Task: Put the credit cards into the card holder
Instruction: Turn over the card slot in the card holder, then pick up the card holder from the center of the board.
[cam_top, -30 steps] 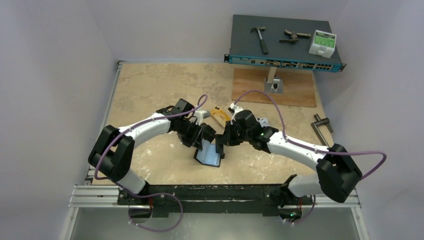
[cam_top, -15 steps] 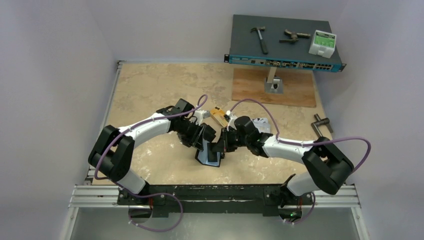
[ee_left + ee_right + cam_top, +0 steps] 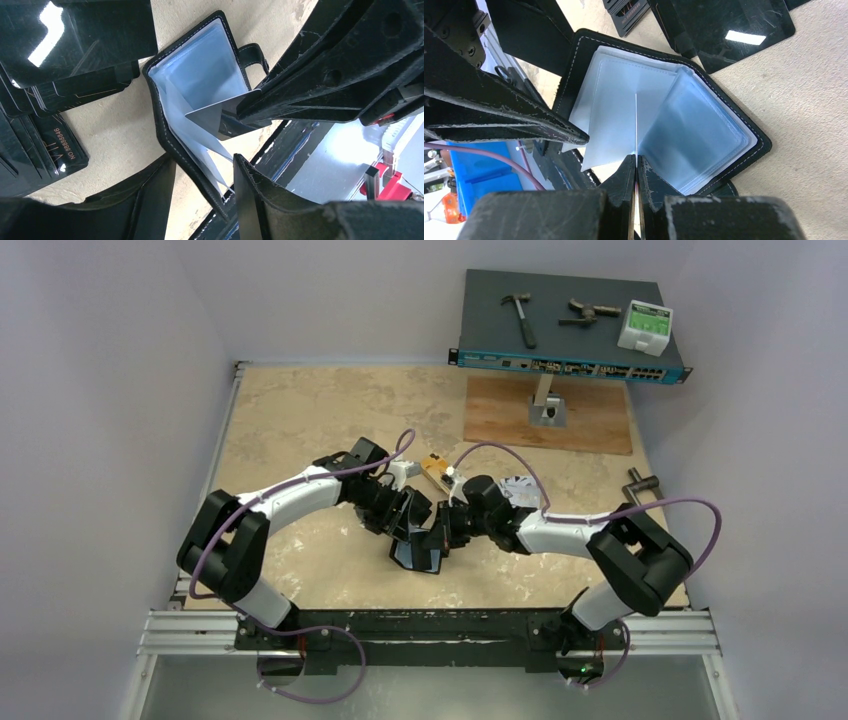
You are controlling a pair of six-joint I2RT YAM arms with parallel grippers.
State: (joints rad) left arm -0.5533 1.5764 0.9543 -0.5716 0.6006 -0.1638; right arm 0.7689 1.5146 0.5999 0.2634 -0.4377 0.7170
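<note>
black card holder (image 3: pixel 704 130), one, open; one black card (image 3: pixel 216 118) tight in right gripper (image 3: pixel 636 163); left gripper (image 3: pixel 204 165): grip unclear

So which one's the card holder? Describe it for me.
On the beige table, look where the two arms' fingers meet. The card holder is the open black wallet there; unlike the flat dark cards beside it, it has stitched edges and pale clear sleeves.
</note>
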